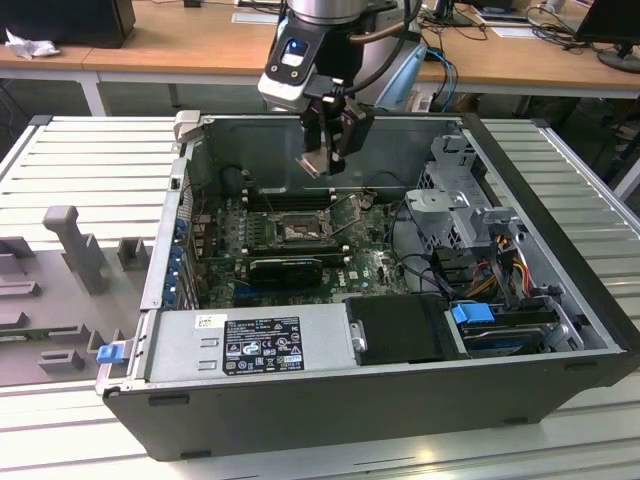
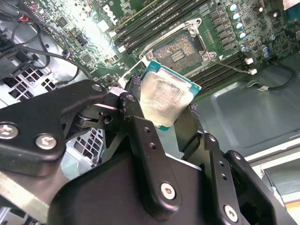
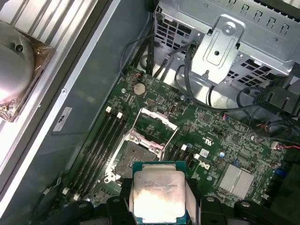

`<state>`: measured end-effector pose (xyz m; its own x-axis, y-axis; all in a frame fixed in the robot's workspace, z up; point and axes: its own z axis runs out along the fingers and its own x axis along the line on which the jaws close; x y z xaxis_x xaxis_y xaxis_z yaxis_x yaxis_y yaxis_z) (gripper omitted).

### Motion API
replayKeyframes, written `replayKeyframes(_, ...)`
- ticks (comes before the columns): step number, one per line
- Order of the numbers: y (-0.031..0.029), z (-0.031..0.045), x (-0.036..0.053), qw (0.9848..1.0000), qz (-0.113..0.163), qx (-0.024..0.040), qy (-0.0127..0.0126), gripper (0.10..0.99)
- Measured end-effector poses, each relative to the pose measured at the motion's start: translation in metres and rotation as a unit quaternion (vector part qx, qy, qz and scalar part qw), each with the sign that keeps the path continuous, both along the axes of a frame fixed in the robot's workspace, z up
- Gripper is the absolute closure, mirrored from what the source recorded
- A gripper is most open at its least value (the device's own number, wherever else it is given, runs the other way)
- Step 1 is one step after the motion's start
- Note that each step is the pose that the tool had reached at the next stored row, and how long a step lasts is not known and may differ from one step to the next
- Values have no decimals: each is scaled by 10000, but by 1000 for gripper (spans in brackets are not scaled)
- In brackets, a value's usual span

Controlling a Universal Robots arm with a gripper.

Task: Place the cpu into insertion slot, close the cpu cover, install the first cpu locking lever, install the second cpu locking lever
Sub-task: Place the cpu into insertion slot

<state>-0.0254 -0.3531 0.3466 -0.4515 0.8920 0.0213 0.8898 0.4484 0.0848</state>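
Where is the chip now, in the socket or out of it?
Out. The end effector grips the chip above the board, and the socket shows its bare contacts.

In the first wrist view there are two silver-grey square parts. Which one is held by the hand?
The cpu, the one with a green rim, gripped in the hand. The other, a small heatsink, is mounted on the green board.
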Motion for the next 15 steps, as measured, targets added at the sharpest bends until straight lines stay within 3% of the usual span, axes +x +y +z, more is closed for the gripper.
replayKeyframes(7,0,-16,0,9999,-129,-5,5,557)
replayKeyframes(15,0,-19,0,9980,-625,-5,6,557)
